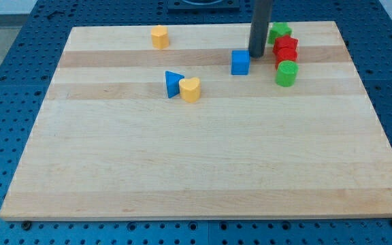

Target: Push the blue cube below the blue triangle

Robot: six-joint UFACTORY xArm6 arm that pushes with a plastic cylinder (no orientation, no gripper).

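The blue cube (240, 62) sits on the wooden board (203, 170) near the view's top, right of centre. The blue triangle (173, 84) lies to its left and a little lower, touching a yellow heart block (190, 89) on its right side. My tip (256, 55) stands just to the right of the blue cube, at its upper right corner, very close to or touching it.
A yellow block (159, 37) sits at the top left. Right of my tip is a cluster: a green block (279, 31), two red blocks (286, 45) (286, 56) and a green cylinder (286, 73).
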